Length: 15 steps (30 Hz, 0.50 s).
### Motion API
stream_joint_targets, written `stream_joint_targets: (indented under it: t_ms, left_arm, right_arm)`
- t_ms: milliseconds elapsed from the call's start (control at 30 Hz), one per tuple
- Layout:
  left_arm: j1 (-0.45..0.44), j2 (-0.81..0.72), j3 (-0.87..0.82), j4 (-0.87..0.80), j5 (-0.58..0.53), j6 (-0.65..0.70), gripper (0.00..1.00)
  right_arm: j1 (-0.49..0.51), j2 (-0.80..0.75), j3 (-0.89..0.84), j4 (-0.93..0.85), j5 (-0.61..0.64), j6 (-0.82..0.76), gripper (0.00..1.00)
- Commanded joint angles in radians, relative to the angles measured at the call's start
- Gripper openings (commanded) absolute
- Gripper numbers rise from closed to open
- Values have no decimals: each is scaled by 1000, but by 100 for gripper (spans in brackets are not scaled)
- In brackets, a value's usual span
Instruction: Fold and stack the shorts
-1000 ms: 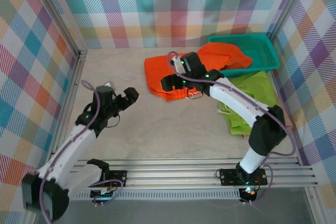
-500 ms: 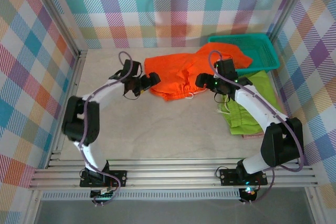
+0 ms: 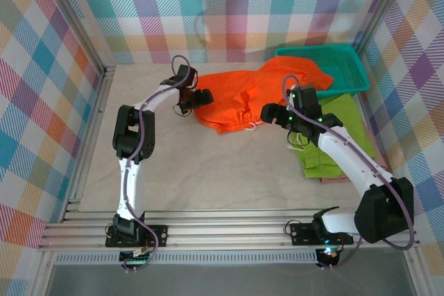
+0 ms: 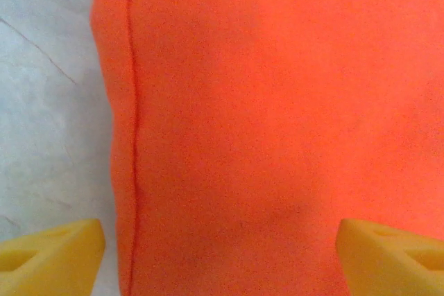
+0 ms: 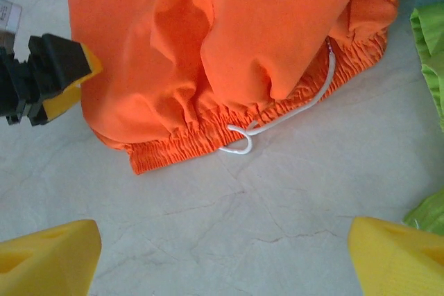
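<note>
The orange shorts (image 3: 239,95) lie crumpled at the back middle of the table, one leg draped over the teal basket (image 3: 347,53). Their elastic waistband and white drawstring (image 5: 277,119) face the near side. My left gripper (image 3: 191,98) is open, low over the shorts' left hem. In the left wrist view one of its fingertips (image 4: 48,254) is over the table and the other over orange cloth (image 4: 277,102). My right gripper (image 3: 274,114) is open above bare table, just in front of the waistband (image 5: 180,147). The lime green shorts (image 3: 336,119) lie folded on the right, with a sliver of pink (image 3: 338,179) beneath.
The basket stands in the back right corner against the plaid wall. Metal frame rails run along the table's left and right sides. Bare marbled tabletop (image 3: 208,164) stretches across the near middle and left.
My left arm swung from the middle left out to the orange shorts' left hem. My right gripper drew back from on top of the shorts to the table in front of the waistband.
</note>
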Motion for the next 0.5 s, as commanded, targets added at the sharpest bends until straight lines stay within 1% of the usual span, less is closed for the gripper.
stream_joint_targets:
  t_ms: [0,133,167,233,367,467]
  left_arm:
    - [8,53,57,-70,29,21,80]
    - [7,73,64,-61,45,8,72]
    - [6,76,65,-56,53,5,68]
    - [6,78,72,-54,74,0,54]
    - [8,43,100,-59,101,-13,19]
    - [8,-24,144,-77,113,-13,3]
  right_arm:
    - [4,-27,-22,-7,-3,-19,92]
    - [5,-26,-22,-12,-13,-17,92]
    - [4,-26,-21,-13,-16,-17,91]
    - [3,-27,-21,-13,-18,-15,91]
    - [3,-32,-22,-17,-1,-18,91]
    - [3,-33,-22,-19,5,-24,91]
